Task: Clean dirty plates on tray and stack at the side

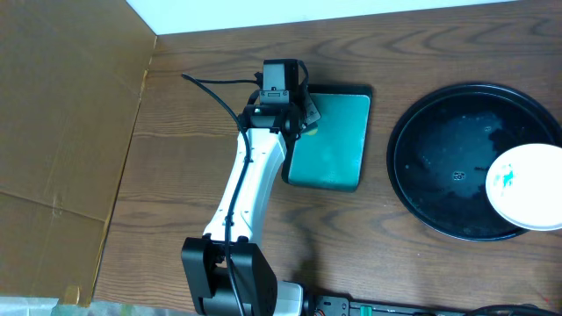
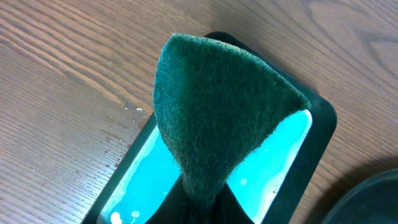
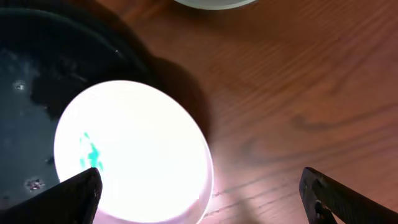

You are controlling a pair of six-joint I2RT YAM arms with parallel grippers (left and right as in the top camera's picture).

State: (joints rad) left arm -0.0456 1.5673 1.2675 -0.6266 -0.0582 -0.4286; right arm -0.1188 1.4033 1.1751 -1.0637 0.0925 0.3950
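A white plate [image 1: 527,186] with a teal smear lies at the right side of the round black tray [image 1: 439,140], overhanging its rim. In the right wrist view this plate [image 3: 134,152] sits below my right gripper [image 3: 205,199], which is wide open and holds nothing. Its left fingertip [image 3: 81,194] stands over the plate's near edge and the other over bare table. The rim of a second plate [image 3: 214,2] shows at the top edge. My left gripper [image 2: 202,208] is shut on a green scouring pad [image 2: 217,106], held above a teal rectangular tray [image 2: 283,155].
The teal rectangular tray [image 1: 329,140] holds shiny liquid and lies left of the black tray. Water drops [image 2: 124,127] dot the wood beside it. A cardboard sheet [image 1: 61,132] covers the table's left side. The left arm's base [image 1: 230,276] stands at the front edge.
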